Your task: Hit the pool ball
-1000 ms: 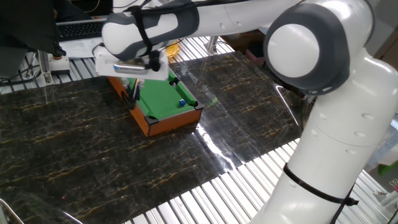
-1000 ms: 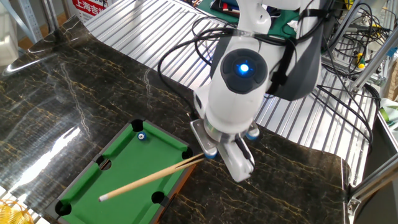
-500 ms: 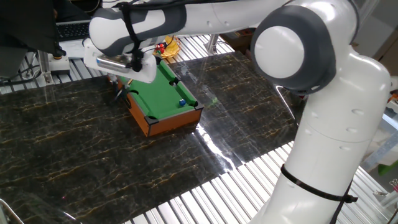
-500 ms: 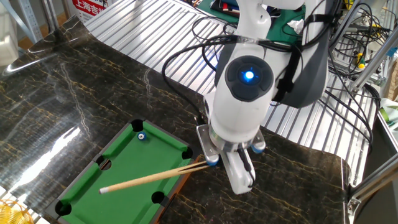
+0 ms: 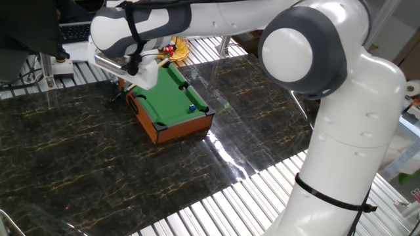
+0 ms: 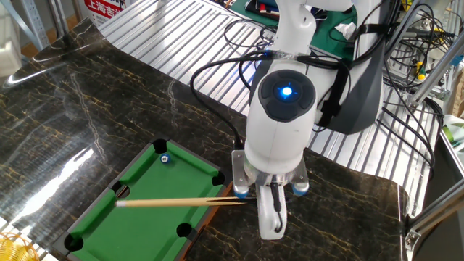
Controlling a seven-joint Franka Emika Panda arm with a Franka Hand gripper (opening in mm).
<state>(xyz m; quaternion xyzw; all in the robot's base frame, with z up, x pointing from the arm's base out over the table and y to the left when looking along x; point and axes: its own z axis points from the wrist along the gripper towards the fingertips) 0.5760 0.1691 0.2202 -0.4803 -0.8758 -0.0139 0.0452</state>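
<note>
The miniature pool table (image 6: 214, 178) has green felt and a wooden rim; it also shows in one fixed view (image 5: 176, 128). The tiny blue pool ball (image 6: 165, 159) lies near a corner pocket and shows in one fixed view (image 5: 191, 108) too. My gripper (image 6: 246, 201) hangs just off the table's long side, shut on the butt of the long thin wooden cue stick (image 6: 177, 203). The cue lies level across the felt, its tip well short of the ball. In one fixed view my gripper (image 5: 128, 85) is at the table's long side, its fingers mostly hidden by the hand.
The dark marble tabletop (image 5: 79, 157) surrounds the pool table. A yellow basket (image 6: 11, 246) sits at the lower left edge. Ribbed metal panels (image 6: 181, 36) and loose cables (image 6: 406, 109) lie behind my arm.
My hand has turned and shifted, swinging the cue so its tip moved across the felt toward the ball's side; the cue now lies level. The blue ball has not moved.
</note>
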